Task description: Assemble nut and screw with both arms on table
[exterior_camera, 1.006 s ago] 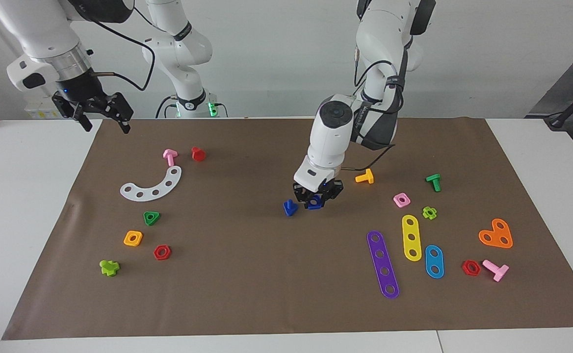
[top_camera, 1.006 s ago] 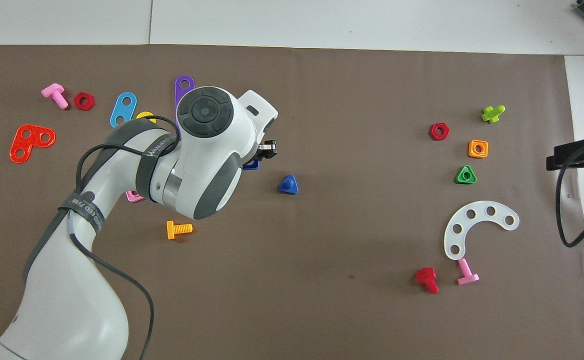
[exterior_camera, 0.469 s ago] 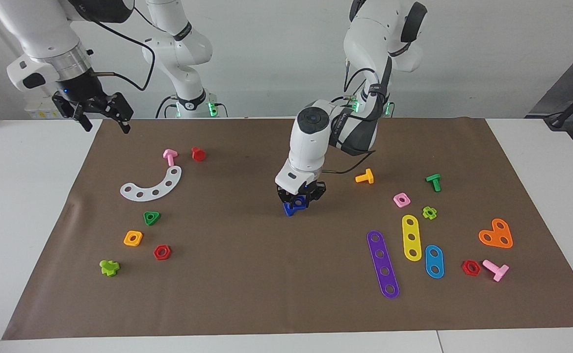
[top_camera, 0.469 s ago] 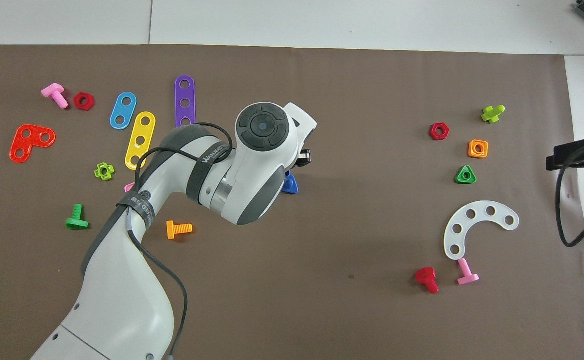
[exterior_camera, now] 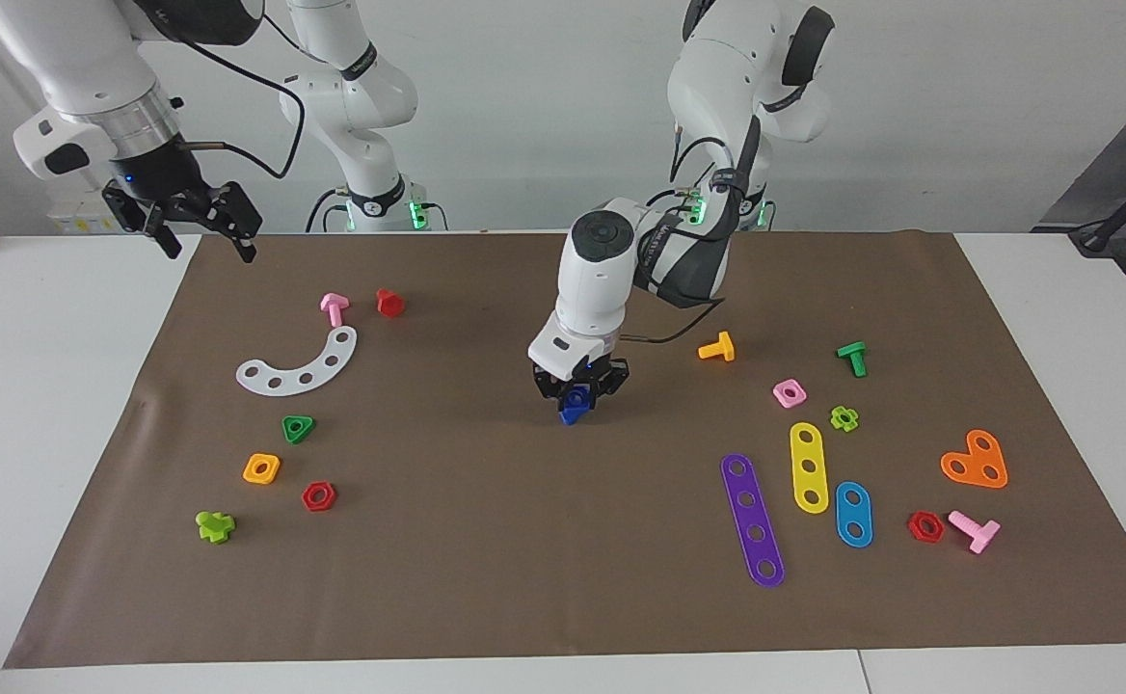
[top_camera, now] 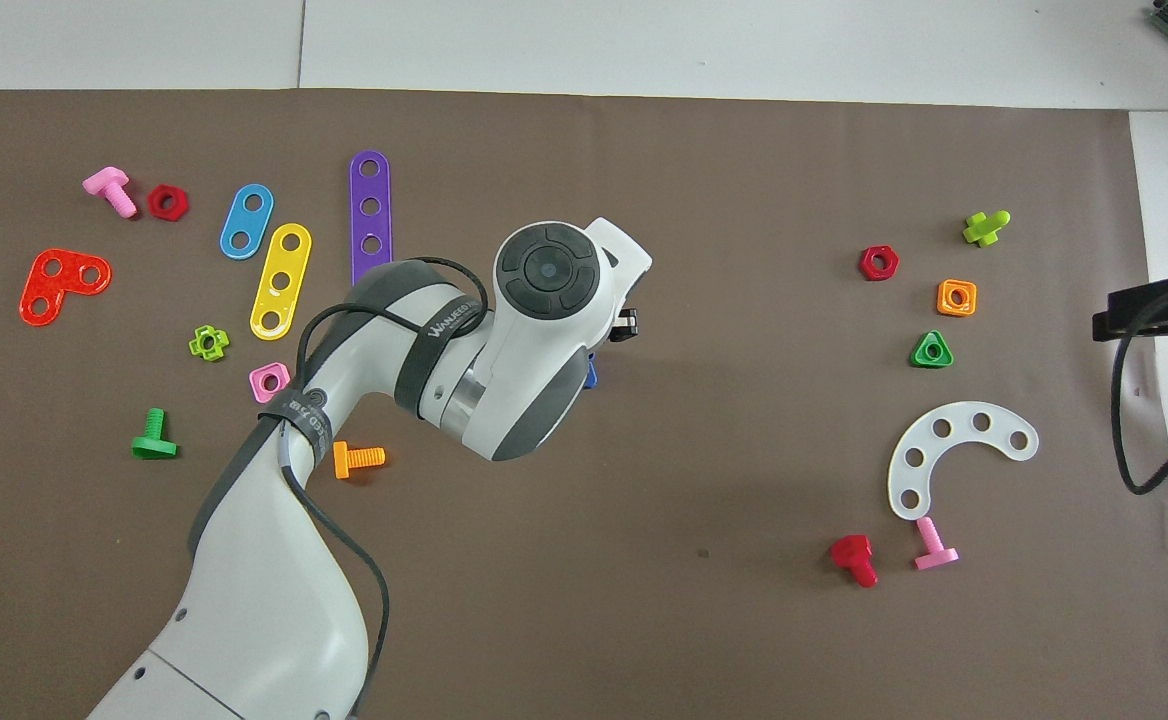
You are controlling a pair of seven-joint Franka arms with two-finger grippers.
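Scene: a white table under a brown mat strewn with small plastic toy parts; two white arms stand at one long edge.
Landmark: the screw, a dark-blue bolt standing on its head near the middle of the mat; we place everything from it.
Left gripper: right over the screw, fingers clamped on the nut, a dark-blue square piece.
Nut and screw: in the facing view the nut sits right at the screw's upper end; we cannot tell whether the shaft has entered the hole. From overhead the wrist hides both, save a sliver of blue.
Right gripper: well away from the screw, in the air over the mat's edge at the right arm's end; its fingers stand spread with nothing between them. This arm waits.
Neighbours: an orange bolt lies toward the left arm's end from the screw and nearer the robots, well apart; a pink nut lies further the same way.
Step in hand: we judge that the nut is being seated on the screw.
Doing it well: we would keep the nut level and its hole centred on the shaft, press down gently, and turn without tipping the loose screw.
Risk: nothing steadies the screw; a sideways push could topple it, so the waiting arm could hold its head.
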